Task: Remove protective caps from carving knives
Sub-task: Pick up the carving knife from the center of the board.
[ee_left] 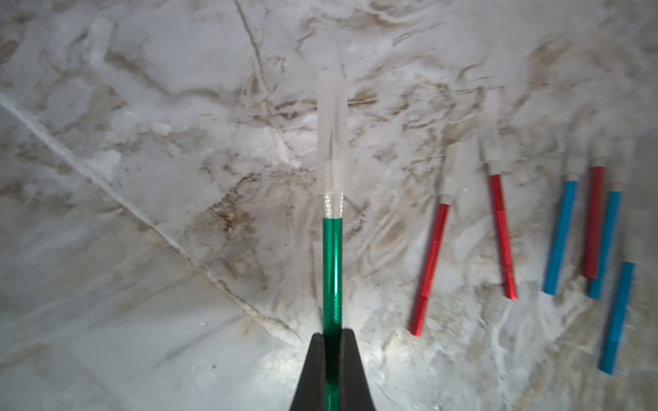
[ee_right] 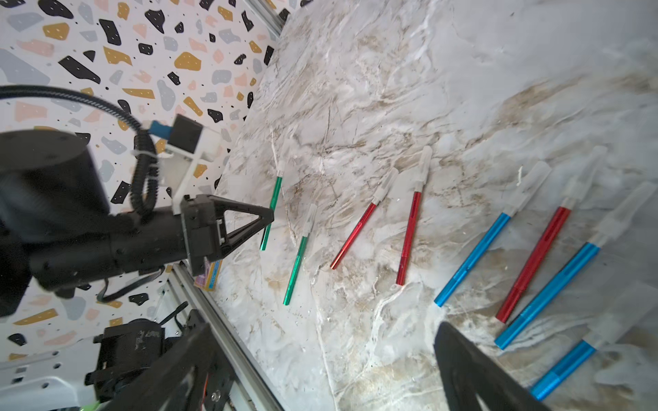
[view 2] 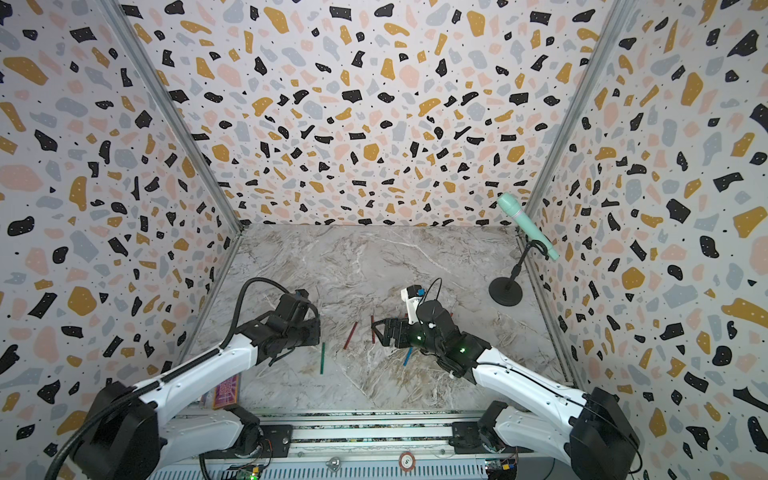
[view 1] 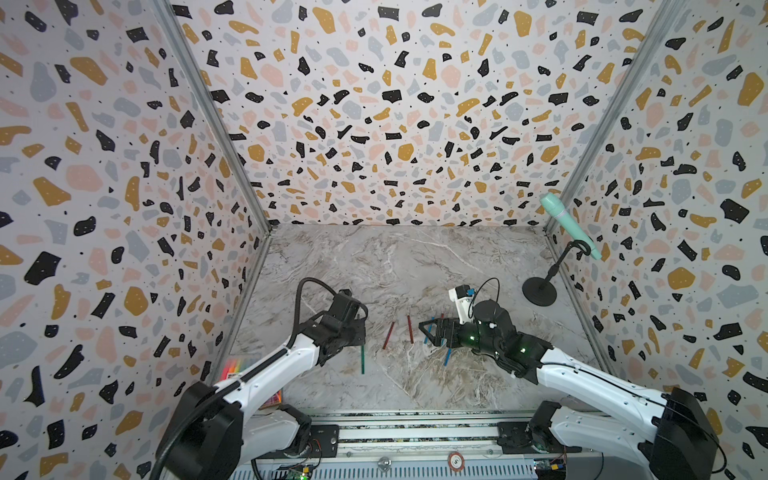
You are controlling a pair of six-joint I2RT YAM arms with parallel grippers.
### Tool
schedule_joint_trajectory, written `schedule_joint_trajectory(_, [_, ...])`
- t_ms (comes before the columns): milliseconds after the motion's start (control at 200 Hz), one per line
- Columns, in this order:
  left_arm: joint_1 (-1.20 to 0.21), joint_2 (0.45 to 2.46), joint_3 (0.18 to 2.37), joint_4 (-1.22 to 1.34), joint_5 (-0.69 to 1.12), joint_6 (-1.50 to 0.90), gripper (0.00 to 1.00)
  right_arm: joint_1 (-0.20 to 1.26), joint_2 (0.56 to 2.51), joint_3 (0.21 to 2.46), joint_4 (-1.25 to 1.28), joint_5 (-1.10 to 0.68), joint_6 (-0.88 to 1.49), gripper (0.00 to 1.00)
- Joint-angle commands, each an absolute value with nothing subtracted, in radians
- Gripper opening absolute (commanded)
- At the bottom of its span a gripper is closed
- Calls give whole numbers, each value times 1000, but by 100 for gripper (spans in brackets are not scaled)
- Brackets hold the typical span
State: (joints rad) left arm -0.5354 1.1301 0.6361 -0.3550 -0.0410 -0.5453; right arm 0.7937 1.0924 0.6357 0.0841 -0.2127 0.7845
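Green carving knife (ee_left: 332, 256) pinched between left jaws, clear cap (ee_left: 332, 124) on

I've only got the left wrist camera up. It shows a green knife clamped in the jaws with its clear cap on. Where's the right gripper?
Observer: The right gripper is open and holds nothing. It hangs over the blue and red knives.
Operator: Any other green ones? I only see mine.
Observer: Yes, a second green knife, also capped, lies on the table beside the held green knife in the left gripper.
Operator: Anything else out there?
Observer: A mint-green microphone on a stand in the far right corner.
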Motion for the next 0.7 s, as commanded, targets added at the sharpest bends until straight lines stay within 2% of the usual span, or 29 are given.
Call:
schedule_joint_trajectory(0, [-597, 1021, 586, -245, 17, -592, 0, 776, 1155, 719, 189, -327, 801, 96])
schedule_joint_trajectory(110, [-666, 926, 539, -178, 18, -612, 0, 776, 1247, 773, 249, -363, 791, 91])
schedule_joint_trajectory(255, [-689, 834, 491, -108, 59, -641, 0, 776, 1333, 809, 348, -388, 789, 84])
schedule_joint_trajectory(385, [-696, 815, 461, -86, 74, -656, 0, 795, 1377, 839, 361, -365, 767, 69])
schedule_joint_trajectory(571, [-712, 831, 455, -45, 100, -667, 0, 906, 1443, 915, 297, -251, 650, 71])
schedule_joint_trajectory(696, [-730, 841, 456, -38, 93, -667, 0, 906, 1497, 922, 325, -239, 645, 72])
